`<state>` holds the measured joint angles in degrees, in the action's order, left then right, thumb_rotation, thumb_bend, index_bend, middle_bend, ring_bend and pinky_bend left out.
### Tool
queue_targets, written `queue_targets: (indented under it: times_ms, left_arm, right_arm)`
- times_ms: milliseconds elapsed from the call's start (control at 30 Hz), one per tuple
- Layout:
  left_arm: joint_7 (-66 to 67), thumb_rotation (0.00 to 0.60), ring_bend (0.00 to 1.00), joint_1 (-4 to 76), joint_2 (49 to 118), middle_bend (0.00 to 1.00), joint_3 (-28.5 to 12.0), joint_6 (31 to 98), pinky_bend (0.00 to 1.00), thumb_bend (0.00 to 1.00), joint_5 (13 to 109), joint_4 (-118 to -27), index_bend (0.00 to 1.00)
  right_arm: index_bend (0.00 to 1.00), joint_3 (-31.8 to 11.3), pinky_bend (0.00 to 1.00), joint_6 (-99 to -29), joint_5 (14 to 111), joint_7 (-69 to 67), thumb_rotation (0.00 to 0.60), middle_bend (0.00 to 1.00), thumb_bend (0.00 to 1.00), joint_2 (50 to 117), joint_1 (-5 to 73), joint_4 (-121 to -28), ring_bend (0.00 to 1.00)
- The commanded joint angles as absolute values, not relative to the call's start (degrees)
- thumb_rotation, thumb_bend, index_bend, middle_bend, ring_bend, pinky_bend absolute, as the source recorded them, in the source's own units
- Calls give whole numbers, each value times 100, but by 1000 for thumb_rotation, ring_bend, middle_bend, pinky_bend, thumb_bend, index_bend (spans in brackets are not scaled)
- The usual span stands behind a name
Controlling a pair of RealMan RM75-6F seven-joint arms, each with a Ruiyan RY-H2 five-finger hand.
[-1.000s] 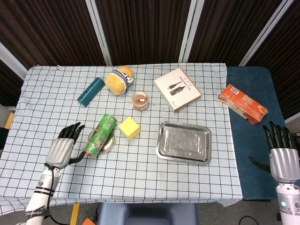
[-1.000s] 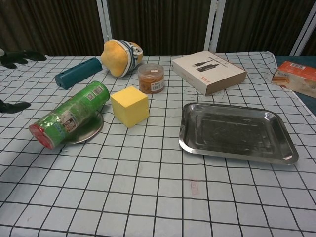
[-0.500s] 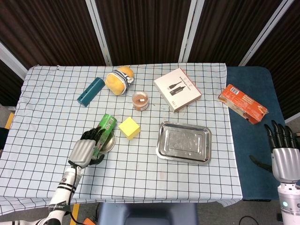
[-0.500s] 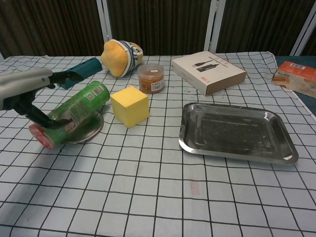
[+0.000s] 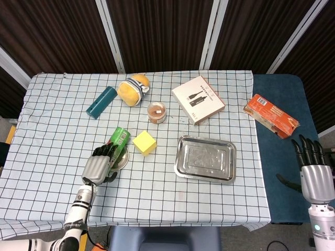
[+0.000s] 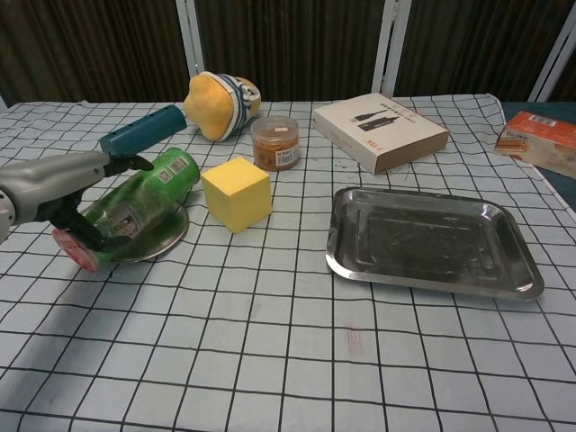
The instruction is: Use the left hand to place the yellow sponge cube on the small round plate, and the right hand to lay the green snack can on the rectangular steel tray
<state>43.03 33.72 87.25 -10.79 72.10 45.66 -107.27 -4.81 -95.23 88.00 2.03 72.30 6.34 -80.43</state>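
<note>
My left hand (image 6: 63,193) reaches in from the table's left edge, its fingers (image 6: 126,164) over the green can (image 6: 135,202) and its thumb against the can's near side. The can lies on its side across the small round plate (image 6: 162,241), red end towards the left edge. Just right of it sits the yellow cube (image 6: 237,193), clear of the plate. The steel tray (image 6: 432,241) lies towards the right edge.

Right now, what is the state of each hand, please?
Left hand: fingers open over the green can, which lies across the small plate.
Right hand: open, holding nothing, off to the side.
</note>
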Motion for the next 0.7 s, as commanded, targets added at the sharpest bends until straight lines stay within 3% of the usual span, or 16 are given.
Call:
queue_targets:
  times_ms: [33, 700]
  left_arm:
    - [4305, 600, 0, 3420, 8790, 0, -1083, 7232, 108, 335, 4429, -10631, 0]
    - [4489, 600, 0, 3628, 9159, 0, -1004, 7332, 117, 331, 3855, -9859, 0]
  right_arm:
    - [0, -495, 0, -9507, 8809, 199, 600, 0, 45, 7244, 633, -8028, 0]
    - [0, -569, 0, -9512, 8977, 53, 600, 0, 45, 7326, 629, -7858, 0]
